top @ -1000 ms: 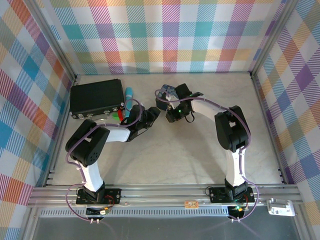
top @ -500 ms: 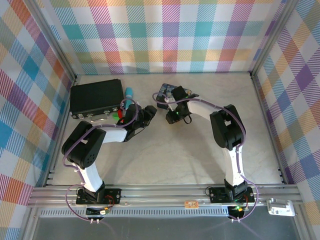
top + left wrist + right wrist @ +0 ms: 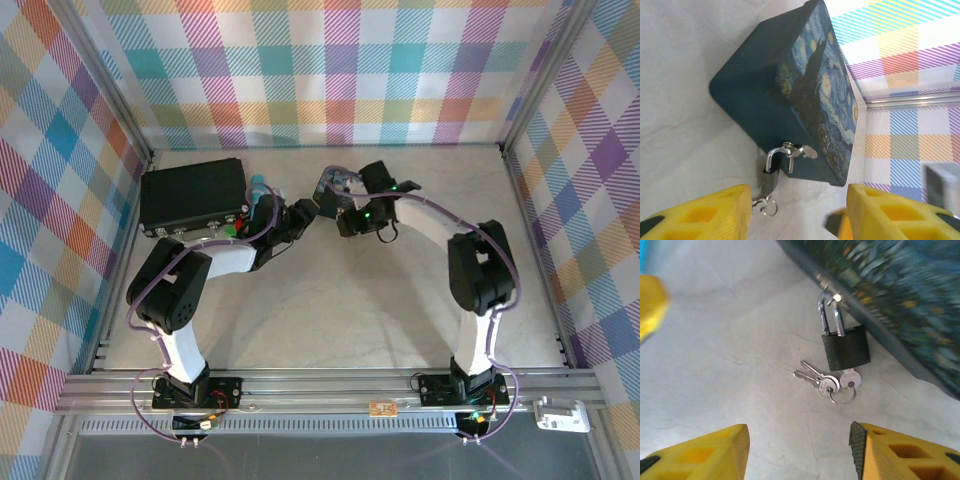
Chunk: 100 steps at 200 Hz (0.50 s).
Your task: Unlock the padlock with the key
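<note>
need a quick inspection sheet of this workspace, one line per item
surface: pale marbled table, no spills seen
job's things: padlock hangs by its shackle from the hasp of the painted box; keys on a ring lie on the table just below it, one seemingly in the lock
clutter: black case, light-blue cylinder
grippers: left gripper open, empty, facing the padlock; right gripper open, empty, aimed at the keys
cables: purple cables follow both arms, no snag seen
surroundings: plaid walls, metal rail at the near edge
</note>
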Each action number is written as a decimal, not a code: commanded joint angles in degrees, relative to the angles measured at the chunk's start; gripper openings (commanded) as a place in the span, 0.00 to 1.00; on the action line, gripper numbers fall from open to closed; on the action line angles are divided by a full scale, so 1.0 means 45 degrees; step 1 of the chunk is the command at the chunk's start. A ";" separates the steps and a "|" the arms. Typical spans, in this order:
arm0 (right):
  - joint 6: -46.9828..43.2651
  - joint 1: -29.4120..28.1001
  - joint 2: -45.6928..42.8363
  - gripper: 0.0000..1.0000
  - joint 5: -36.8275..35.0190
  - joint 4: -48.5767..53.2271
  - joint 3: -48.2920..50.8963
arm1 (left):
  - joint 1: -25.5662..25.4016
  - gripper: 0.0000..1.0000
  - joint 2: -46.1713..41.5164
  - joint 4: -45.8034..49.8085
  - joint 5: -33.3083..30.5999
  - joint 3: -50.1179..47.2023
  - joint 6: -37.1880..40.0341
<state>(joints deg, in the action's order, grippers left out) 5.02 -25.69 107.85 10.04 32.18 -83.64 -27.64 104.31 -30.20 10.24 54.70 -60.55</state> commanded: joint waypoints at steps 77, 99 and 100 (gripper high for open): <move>0.2367 0.2676 -0.3039 0.72 0.0908 -0.1282 0.3085 | -0.2787 0.60 0.2949 0.8910 -0.3374 0.6124 0.4361; 0.2533 0.2741 -0.3354 0.73 0.1120 -0.1779 0.3514 | -0.2933 0.61 0.3668 1.0140 -0.3928 0.7124 0.4475; 0.2545 0.2741 -0.3368 0.73 0.1134 -0.1800 0.3520 | -0.2946 0.61 0.3701 1.0349 -0.3961 0.7162 0.4474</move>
<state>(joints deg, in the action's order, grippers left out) 14.44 -13.17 95.74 12.40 28.08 -69.14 -41.08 117.34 3.14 -1.37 82.85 -44.31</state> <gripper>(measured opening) 0.722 0.605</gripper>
